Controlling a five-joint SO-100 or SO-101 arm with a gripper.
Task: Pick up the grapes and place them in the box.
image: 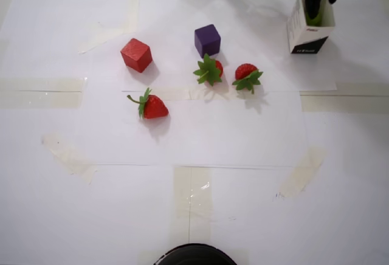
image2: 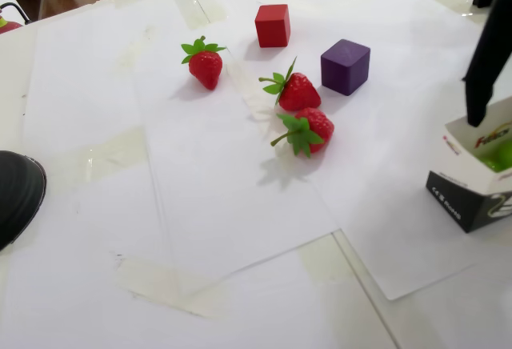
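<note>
The box (image: pixel 309 33) is a small white carton with a black band, standing at the table's far right in the overhead view. Light-green grapes (image: pixel 315 19) show inside its open top, and in the fixed view the grapes (image2: pixel 501 155) lie low inside the box (image2: pixel 470 174). How many are in there I cannot tell. My gripper (image: pixel 323 5) hangs just above the box opening, open, with nothing between its black fingers. The fixed view shows only one finger (image2: pixel 485 65), its tip over the box's near rim.
Three red strawberries (image: pixel 153 105) (image: pixel 210 70) (image: pixel 247 75) lie mid-table on taped white paper. A red cube (image: pixel 136 55) and a purple cube (image: pixel 207 39) stand behind them. A dark round object (image: pixel 194 255) sits at the near edge.
</note>
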